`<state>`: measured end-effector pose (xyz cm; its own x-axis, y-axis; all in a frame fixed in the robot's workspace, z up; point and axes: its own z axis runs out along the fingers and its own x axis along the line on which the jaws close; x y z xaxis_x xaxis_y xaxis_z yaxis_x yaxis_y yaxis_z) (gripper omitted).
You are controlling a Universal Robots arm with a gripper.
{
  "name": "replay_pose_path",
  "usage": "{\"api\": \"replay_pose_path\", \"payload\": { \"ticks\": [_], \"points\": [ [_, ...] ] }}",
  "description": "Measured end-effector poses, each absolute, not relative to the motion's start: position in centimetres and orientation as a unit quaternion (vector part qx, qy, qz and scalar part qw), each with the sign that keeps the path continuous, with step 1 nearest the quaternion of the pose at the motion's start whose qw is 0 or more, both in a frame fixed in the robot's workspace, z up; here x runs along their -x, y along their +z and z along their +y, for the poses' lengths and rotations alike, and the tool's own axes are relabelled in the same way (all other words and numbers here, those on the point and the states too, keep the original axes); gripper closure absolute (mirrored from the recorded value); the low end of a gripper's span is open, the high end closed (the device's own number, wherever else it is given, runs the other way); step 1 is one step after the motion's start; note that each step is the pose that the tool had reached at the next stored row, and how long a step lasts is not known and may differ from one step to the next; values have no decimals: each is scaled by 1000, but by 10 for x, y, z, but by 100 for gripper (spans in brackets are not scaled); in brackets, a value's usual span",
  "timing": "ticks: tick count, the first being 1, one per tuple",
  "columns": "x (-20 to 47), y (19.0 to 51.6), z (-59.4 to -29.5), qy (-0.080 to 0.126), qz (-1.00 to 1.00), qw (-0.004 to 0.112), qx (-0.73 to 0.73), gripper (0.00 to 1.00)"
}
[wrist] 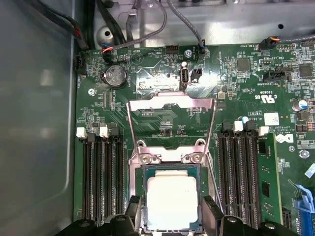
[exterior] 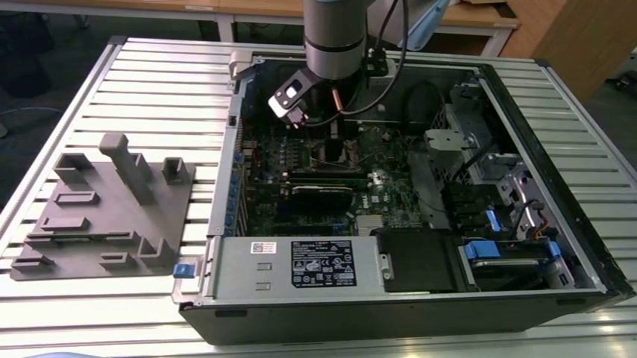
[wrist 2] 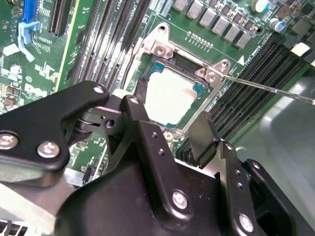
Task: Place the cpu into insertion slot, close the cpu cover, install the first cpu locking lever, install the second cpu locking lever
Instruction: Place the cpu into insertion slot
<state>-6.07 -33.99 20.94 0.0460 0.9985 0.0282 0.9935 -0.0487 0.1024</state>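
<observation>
The cpu [wrist: 172,199] lies flat in its socket on the green board [wrist: 98,113]. The gripper [wrist: 171,221] hangs just above it, fingers [wrist 2: 202,135] spread to either side, grasping nothing. The cover [wrist: 170,103] stands swung open beyond the socket, and a thin lever [wrist 2: 266,88] juts free

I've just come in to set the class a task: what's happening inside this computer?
A robot arm reaches into an open computer case on a slatted table. The cpu sits in the socket on the motherboard, and the hand straddles it with its fingers spread on either side. The cpu cover stands hinged back, leaving the chip uncovered, and a locking lever juts out loose.
</observation>
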Motion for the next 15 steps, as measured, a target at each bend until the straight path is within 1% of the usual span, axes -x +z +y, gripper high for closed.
{"api": "replay_pose_path", "payload": {
  "ticks": [6,7,8,9,11,12,14,15],
  "points": [
    [61,210,-340,46,689,27,-723,40],
    [61,210,-340,46,689,27,-723,41],
    [61,210,-340,46,689,27,-723,47],
    [61,210,-340,46,689,27,-723,47],
    [61,210,-340,46,689,27,-723,60],
    [61,210,-340,46,689,27,-723,60],
    [61,210,-340,46,689,27,-723,71],
    [61,210,-340,46,689,27,-723,71]
  ]
}}
